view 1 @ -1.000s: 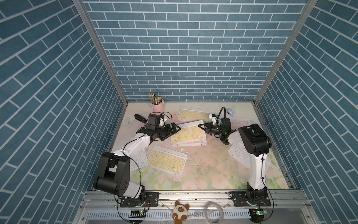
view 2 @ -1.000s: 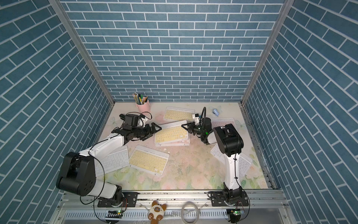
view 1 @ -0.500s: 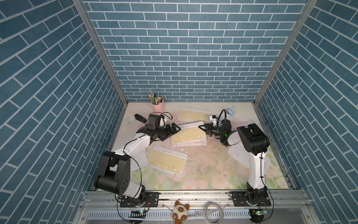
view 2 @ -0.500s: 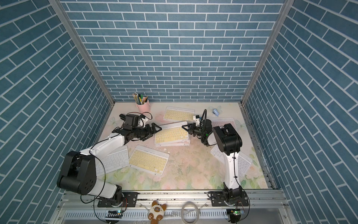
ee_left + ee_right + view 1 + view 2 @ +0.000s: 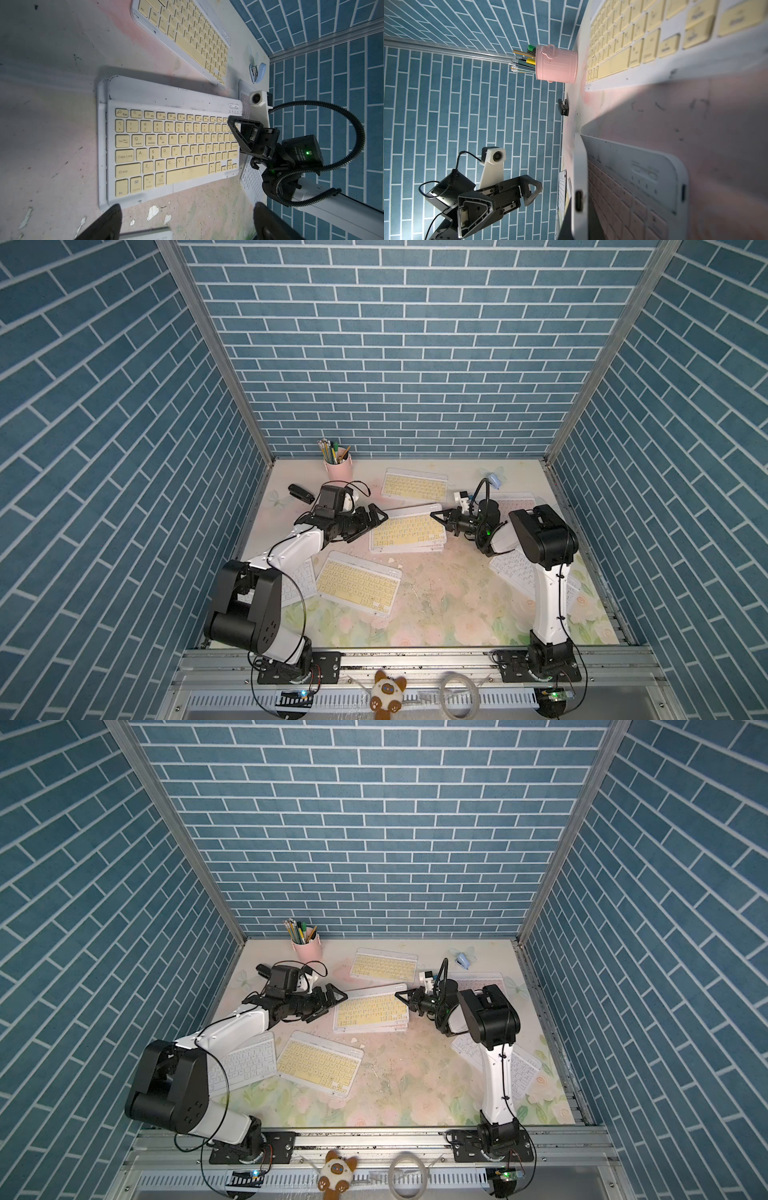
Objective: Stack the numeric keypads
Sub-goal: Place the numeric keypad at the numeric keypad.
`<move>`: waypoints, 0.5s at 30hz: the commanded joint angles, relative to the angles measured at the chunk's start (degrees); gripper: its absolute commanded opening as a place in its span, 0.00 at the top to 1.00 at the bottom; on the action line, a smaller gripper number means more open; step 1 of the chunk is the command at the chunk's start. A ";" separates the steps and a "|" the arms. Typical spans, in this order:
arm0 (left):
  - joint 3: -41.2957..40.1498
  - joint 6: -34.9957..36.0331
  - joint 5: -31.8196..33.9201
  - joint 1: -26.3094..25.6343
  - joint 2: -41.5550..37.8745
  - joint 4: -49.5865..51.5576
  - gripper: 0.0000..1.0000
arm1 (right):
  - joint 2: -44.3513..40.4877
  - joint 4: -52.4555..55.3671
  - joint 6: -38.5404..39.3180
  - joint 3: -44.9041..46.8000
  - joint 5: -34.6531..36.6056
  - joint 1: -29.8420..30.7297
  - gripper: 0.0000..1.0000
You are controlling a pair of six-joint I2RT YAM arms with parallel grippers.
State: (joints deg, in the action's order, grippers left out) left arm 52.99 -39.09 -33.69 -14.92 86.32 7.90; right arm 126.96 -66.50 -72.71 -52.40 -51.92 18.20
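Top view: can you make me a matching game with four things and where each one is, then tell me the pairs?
Things
1. pink pencil cup
2. black stapler
3. light-blue stapler
4. top yellow keypad

Places
A. pinched at its end by the right gripper
B. back right, beyond the pink keypad
C. lying near the left wall
D. back left, pencils standing in it

Pairs: 1-D, 2-C, 3-B, 4-A

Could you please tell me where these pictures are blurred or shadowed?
Left wrist view: the yellow-keyed keyboard is sharp, a shadow lies along its function-row side, and the left gripper shows only as dark, blurred fingers. Right wrist view: that keyboard's edge nearest the lens is soft, while the pink pencil cup is crisp. Both top views: evenly lit.
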 commanded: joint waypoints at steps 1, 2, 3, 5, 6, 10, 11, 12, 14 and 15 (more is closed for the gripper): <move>0.18 0.42 0.16 0.26 0.60 -0.43 0.00 | 1.09 -3.30 -0.54 0.35 -2.38 0.09 1.00; 0.19 0.42 0.16 0.26 0.65 -0.58 0.00 | 1.17 -3.18 -0.49 0.38 -2.46 0.11 1.00; 0.18 0.42 0.11 0.28 0.67 -0.56 0.00 | 1.20 -3.01 -0.39 0.37 -2.43 0.09 1.00; 0.18 0.42 0.12 0.24 0.78 -0.56 0.00 | 1.46 -2.76 -0.34 0.28 -2.47 0.09 0.96; 0.23 0.42 0.07 0.25 0.77 -0.61 0.00 | 1.56 -2.58 -0.26 0.17 -2.57 0.06 0.95; 0.12 0.42 0.03 0.24 0.61 -0.57 0.00 | 1.19 0.24 1.23 -0.46 -2.27 0.04 0.84; 0.06 0.42 -0.01 0.24 0.56 -0.60 0.00 | 0.82 1.44 1.91 -0.57 -2.01 0.08 0.82; 0.04 0.42 -0.01 0.25 0.60 -0.53 0.00 | 0.41 3.43 2.91 -0.64 -1.61 0.07 0.79; -0.04 0.42 -0.16 0.20 0.59 -0.54 0.00 | -0.46 6.42 4.49 -0.81 -0.76 0.04 0.74; -0.08 0.43 -0.15 0.11 0.60 -0.52 0.00 | -0.82 8.45 5.45 -1.03 -0.35 0.09 0.72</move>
State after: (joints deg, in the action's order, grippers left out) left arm 52.99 -39.09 -33.71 -14.92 86.61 7.84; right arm 127.28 -62.94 -71.50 -52.56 -52.84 18.22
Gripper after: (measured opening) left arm 0.995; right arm 0.266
